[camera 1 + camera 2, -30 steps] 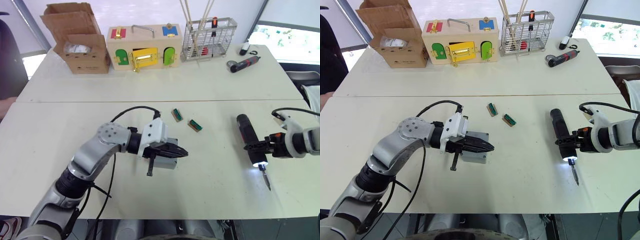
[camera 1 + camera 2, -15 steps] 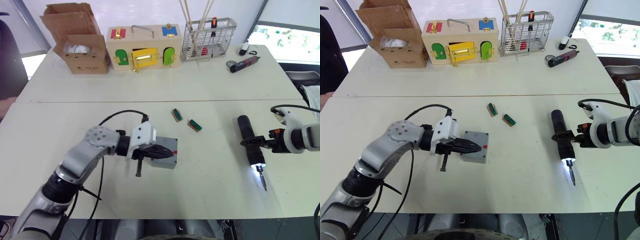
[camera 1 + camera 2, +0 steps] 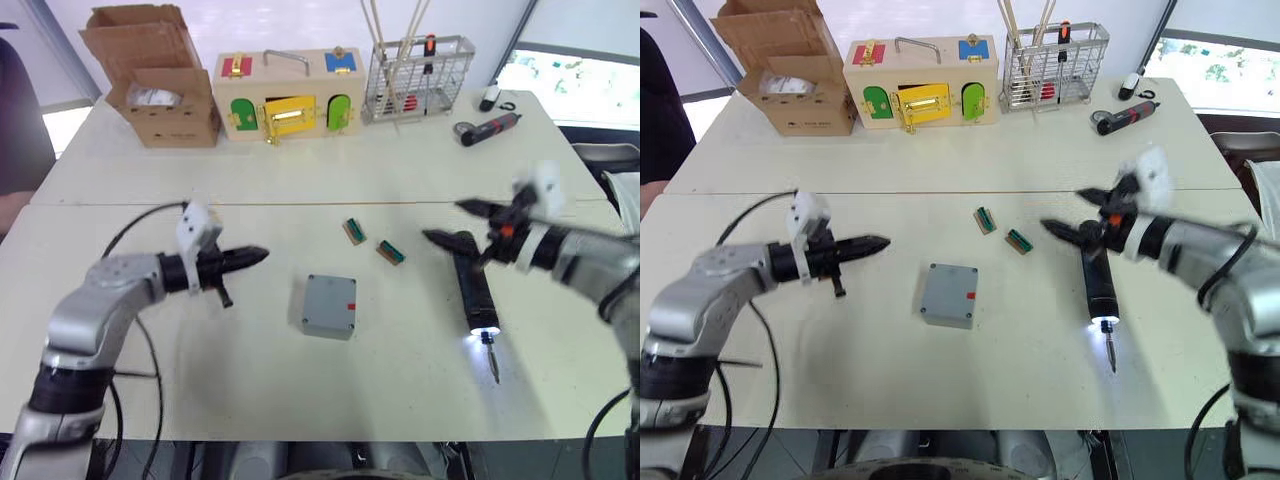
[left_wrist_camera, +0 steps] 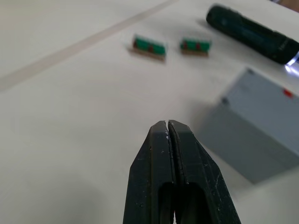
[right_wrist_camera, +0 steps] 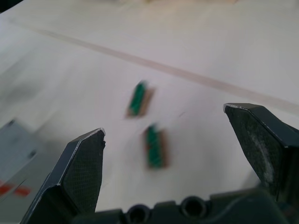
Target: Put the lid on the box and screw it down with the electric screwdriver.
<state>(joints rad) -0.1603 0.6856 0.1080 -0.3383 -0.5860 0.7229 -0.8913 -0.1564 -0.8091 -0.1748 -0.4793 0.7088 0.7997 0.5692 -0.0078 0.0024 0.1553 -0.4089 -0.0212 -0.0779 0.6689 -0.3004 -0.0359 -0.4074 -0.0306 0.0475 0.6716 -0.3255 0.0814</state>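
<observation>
now both grippers off their work, lid sitting on the box mid-table.
left gripper [image 3: 255, 256] pinched tight and empty, left of the box [image 3: 329, 307]; lid [image 3: 331, 300] looks screwed down. right gripper [image 3: 462, 222] spread wide above the lit electric screwdriver [image 3: 474, 290], which could roll. behind: cardboard carton [image 3: 160, 85] holding something pale, wire basket [image 3: 417, 78] holding sticks.

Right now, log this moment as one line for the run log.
left gripper: shut, empty, apart from box | lid: on box | right gripper: open, empty | electric screwdriver: on table, light on
</observation>
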